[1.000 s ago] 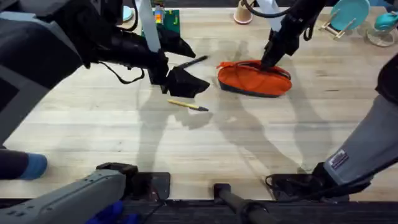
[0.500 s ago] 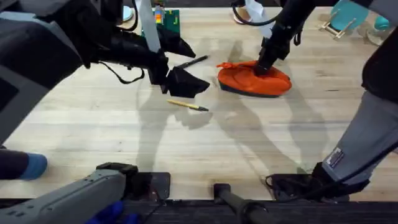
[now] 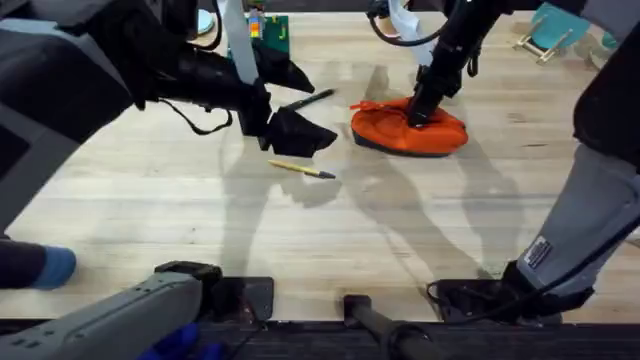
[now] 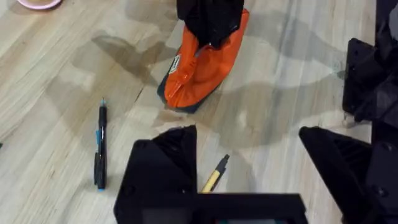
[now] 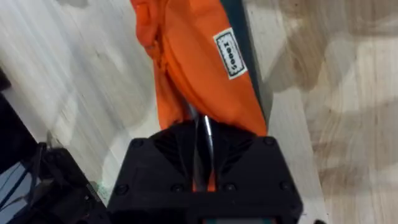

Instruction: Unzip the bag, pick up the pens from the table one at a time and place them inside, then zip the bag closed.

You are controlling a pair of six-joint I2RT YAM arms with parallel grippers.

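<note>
The orange bag (image 3: 410, 127) is lying on the table (image 3: 330, 230) toward its far edge, a little right of the middle, its dark grey underside showing along the near side. The right gripper (image 3: 418, 110) is pressing down onto the top of the bag, near its middle. In the right wrist view its black fingers (image 5: 163, 155) are pinched together on the bag's fabric (image 5: 199, 74), with a slim metal piece, seemingly the zipper pull (image 5: 205, 134), sitting in the narrow gap between them. A small white label (image 5: 229, 53) is showing on the bag's side.

The left gripper (image 3: 290, 128) is hovering above the table just left of the bag, apart from it, with its fingers spread wide and grasping nothing; in the left wrist view the two black fingers (image 4: 163, 168) are standing well apart.

The yellow pen (image 3: 300, 169) is lying on the table directly below the left gripper, on the side nearer the arm bases, its dark tip pointing right. The black pen (image 3: 309, 99) is lying just beyond the left gripper toward the far edge, tilted, between the gripper and the bag's left end; in the left wrist view (image 4: 99, 146) it is showing a blue stripe along its barrel. Both pens are outside the bag.
</note>
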